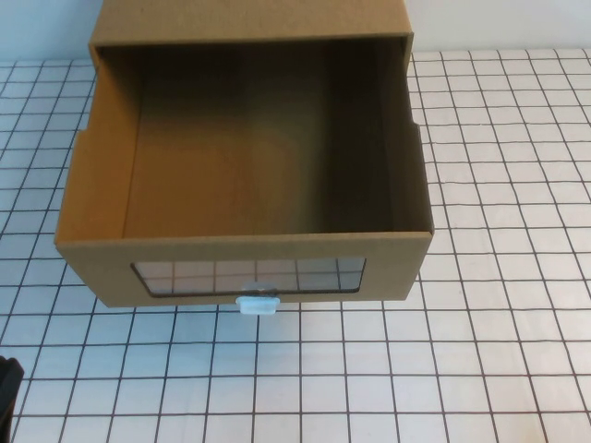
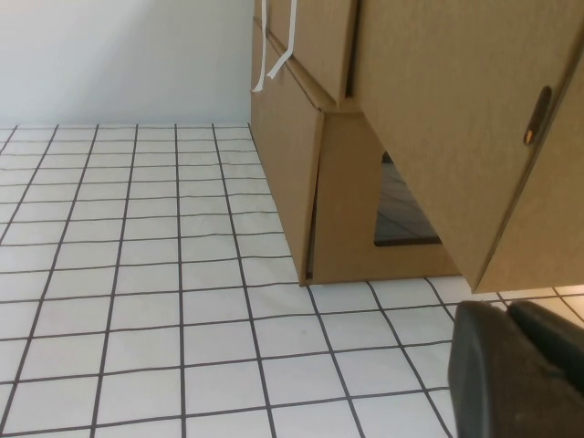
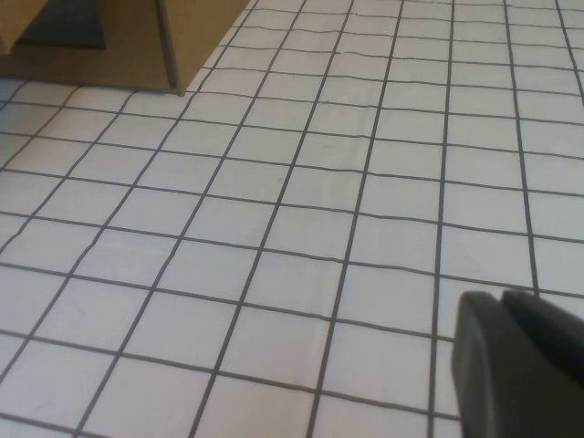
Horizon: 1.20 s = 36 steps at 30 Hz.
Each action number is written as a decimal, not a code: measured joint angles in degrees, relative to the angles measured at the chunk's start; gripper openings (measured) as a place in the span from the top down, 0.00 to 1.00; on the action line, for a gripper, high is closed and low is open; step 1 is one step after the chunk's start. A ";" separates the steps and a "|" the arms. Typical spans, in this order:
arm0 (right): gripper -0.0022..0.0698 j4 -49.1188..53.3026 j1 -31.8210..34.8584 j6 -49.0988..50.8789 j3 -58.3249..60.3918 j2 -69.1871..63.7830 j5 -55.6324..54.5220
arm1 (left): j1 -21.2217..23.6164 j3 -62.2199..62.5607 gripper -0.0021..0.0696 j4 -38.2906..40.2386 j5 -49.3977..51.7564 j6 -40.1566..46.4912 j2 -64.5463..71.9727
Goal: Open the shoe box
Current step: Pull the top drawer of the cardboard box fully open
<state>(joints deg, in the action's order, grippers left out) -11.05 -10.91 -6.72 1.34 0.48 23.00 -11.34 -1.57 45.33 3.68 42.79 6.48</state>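
- Shoe box [image 1: 240,263]: brown cardboard, drawer type. It sits on the white gridded table surface [image 1: 480,351], by the far edge and a little left of centre.
- Outer sleeve [image 1: 249,23] is at the far edge. The drawer [image 1: 102,185] is slid well out of it toward the near edge, with its inside open to view from above.
- Drawer front has a clear window [image 1: 249,277]. A small pale pull tab [image 1: 258,304] sticks out below the window, at mid-front.
- Left gripper [image 2: 506,315]: low, near the near-left corner of the surface, well apart from the box. Fingers pressed together, nothing between them.
- Right gripper [image 3: 502,301]: over bare grid, well apart from the box, which shows only as a distant corner in its wrist view. Fully closed, holding nothing.
- A thin white strip [image 2: 274,55] hangs down the box's side in the left wrist view.
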 joint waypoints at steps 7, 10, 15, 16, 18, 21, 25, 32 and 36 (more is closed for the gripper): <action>0.99 -0.05 0.00 0.00 0.00 0.00 0.00 | 0.00 0.00 0.97 0.00 -0.10 0.00 0.00; 0.99 -0.05 0.00 0.00 0.00 0.00 0.00 | 0.00 0.00 0.97 -4.35 -2.05 -0.10 0.00; 0.99 -0.14 0.00 0.00 0.00 0.00 0.00 | 1.45 0.00 0.97 -28.27 -2.90 -14.22 -2.56; 0.99 -0.14 0.00 0.00 0.00 0.00 0.00 | 2.42 0.00 0.97 -32.11 -2.42 -17.25 -3.81; 0.99 -0.14 0.00 0.00 0.00 0.00 0.00 | 4.37 0.00 0.97 -39.67 -0.45 -23.80 -6.24; 0.99 -0.14 0.00 0.00 0.00 0.00 0.13 | 6.06 0.00 0.97 -45.87 3.67 -30.17 -6.98; 0.99 -0.14 0.00 0.00 0.00 0.11 0.17 | 6.34 0.00 0.97 -49.06 11.70 -34.13 -7.02; 0.99 -0.14 0.00 0.00 0.00 0.11 0.27 | 6.34 0.00 0.97 -49.59 18.60 -36.64 -7.02; 0.99 -0.14 0.00 0.00 0.00 0.11 0.27 | 6.34 0.00 0.97 -49.68 18.60 -36.85 -7.02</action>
<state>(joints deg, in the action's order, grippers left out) -11.18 -10.91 -6.72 1.34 0.59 23.26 -5.00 -1.57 -4.34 22.28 5.93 -0.54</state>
